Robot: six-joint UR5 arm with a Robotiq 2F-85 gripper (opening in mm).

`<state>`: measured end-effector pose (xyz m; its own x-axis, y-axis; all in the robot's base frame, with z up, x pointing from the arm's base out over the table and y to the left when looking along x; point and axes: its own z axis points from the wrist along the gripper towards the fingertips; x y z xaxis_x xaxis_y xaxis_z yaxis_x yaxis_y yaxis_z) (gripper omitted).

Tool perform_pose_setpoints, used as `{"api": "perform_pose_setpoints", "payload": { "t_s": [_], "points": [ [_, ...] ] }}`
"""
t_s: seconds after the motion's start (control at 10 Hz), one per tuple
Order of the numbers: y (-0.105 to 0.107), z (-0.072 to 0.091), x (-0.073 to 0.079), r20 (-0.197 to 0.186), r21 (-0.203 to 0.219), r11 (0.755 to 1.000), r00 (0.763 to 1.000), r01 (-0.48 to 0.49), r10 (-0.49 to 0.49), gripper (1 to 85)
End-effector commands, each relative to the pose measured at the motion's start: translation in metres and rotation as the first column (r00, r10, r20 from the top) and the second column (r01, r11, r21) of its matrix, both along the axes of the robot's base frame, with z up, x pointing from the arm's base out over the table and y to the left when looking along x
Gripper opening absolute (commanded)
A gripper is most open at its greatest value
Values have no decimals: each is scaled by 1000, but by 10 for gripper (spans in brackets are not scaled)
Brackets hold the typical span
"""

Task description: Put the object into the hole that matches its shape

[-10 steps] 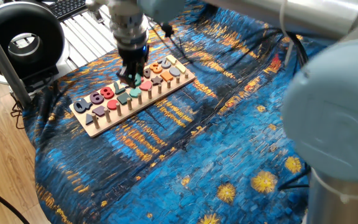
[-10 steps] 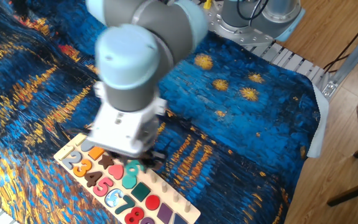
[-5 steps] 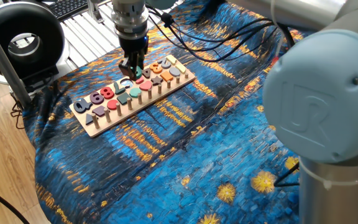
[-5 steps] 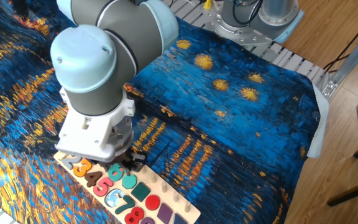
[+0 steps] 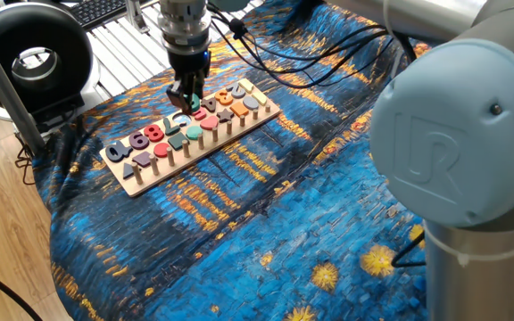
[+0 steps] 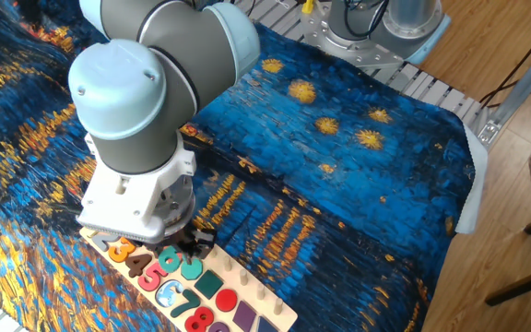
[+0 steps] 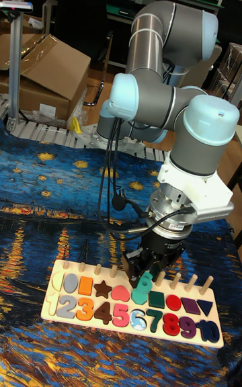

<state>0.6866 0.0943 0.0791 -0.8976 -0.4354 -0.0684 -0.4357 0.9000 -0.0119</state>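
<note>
Since a second earlier, the arm had drawn back along the wooden puzzle board (image 5: 190,134), and its big grey joints no longer hung blurred over the middle of the blue-and-gold starry cloth (image 5: 266,214) on the counter. In the last half-second it barely shifted.

The end effector (image 7: 148,270) pointed straight down over the board's upper row, its black fingers (image 7: 132,263) clamped on the small flat teal-green wooden number "6" (image 7: 142,287). That piece stood on edge between them, its lower end in the air above the shape pieces, between the pink rounded piece (image 7: 120,293) and the dark green square (image 7: 156,299). From the other fixed view the fingers showed below the wrist housing, and the teal "6 (image 6: 190,266)" showed beside them.

Along the board's near edge in the tall view ran coloured digits: a cream 1, grey 2, orange 3, brown 4, pink 5, the pale blue recess for the 6, dark green 7, red "8" (image 7: 171,324), purple 9 and blue 10. Wooden pegs lined its far edge.

Black cables looped from the wrist. A black ring-shaped lamp (image 5: 29,53) stood off the cloth's far left corner, and cardboard boxes (image 7: 47,74) lay beyond the counter. The raised letters "UR" (image 5: 435,165) showed on the near joint cap.
</note>
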Motion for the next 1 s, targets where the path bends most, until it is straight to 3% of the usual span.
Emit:
{"api": "perform_pose_setpoints", "payload": {
  "t_s": [0.0, 0.2, 0.4, 0.9],
  "points": [
    [1, 1, 4, 10, 10, 1000, 1000, 23, -23, 10],
    [9, -1, 7, 10, 36, 997, 998, -63, 63, 10],
    [22, -6, 19, 28, 57, 994, 995, -98, 96, 10],
    [25, -25, 41, 69, 73, 976, 978, -204, 199, 10]
  ]
}}
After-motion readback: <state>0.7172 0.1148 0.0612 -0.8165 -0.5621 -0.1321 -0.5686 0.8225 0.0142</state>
